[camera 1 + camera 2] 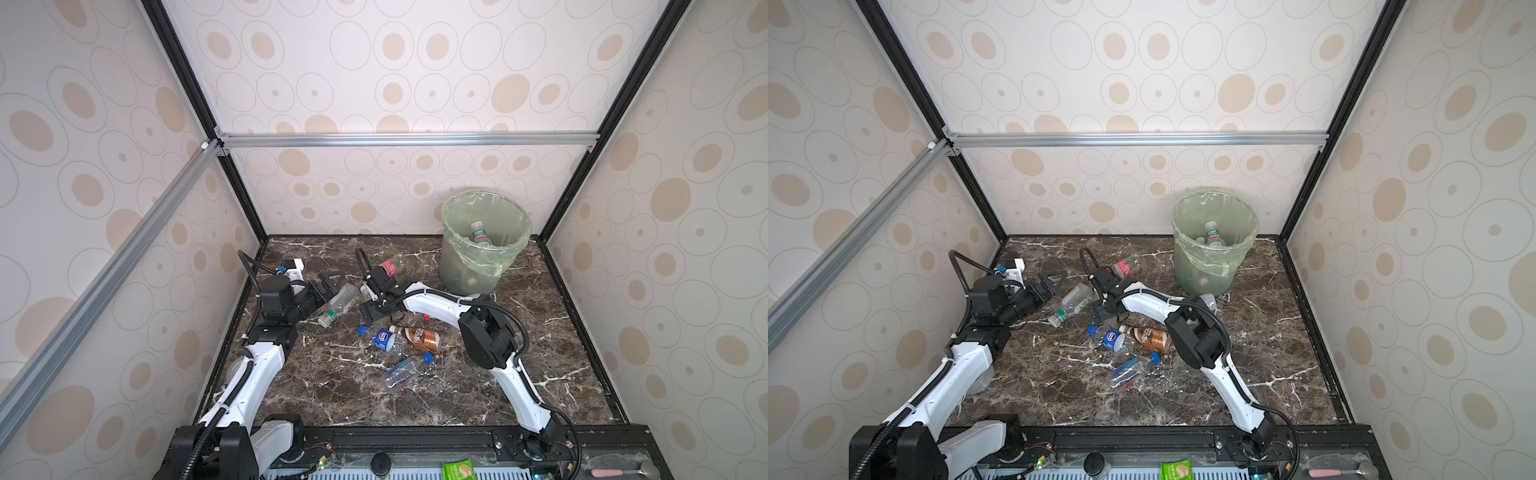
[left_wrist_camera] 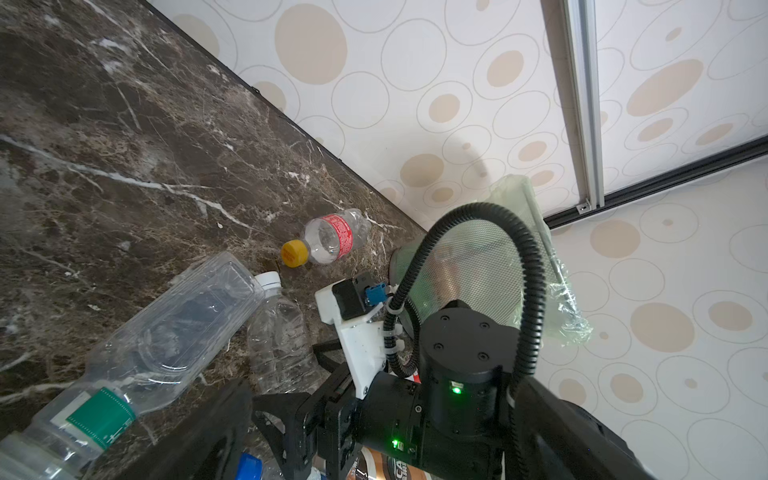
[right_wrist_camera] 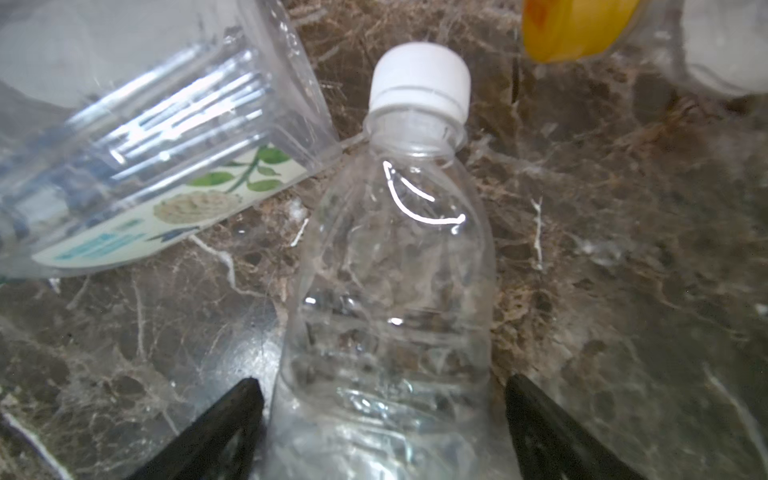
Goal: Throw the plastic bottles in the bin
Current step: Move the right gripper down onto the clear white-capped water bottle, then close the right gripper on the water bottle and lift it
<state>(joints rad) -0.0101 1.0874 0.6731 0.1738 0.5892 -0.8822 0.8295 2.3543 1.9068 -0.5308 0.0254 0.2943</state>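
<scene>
Mid-frame in both top views, the right gripper (image 3: 384, 380), jaws spread, straddles the white-capped clear bottle (image 3: 390, 270); its long axis runs straight out between them (cap farthest); the bin (image 1: 465, 270) stands upper right.

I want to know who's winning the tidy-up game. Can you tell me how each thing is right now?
bin: upright, bottles inside
right gripper: open, straddling white-capped bottle
white-capped bottle: lying flat, cap on
left gripper: open, empty
green-labelled bottle: lying flat
red-labelled bottle: lying flat, capped
brown bottle: lying flat
Pepsi bottle: lying flat
blue-capped clear bottle: lying flat
</scene>
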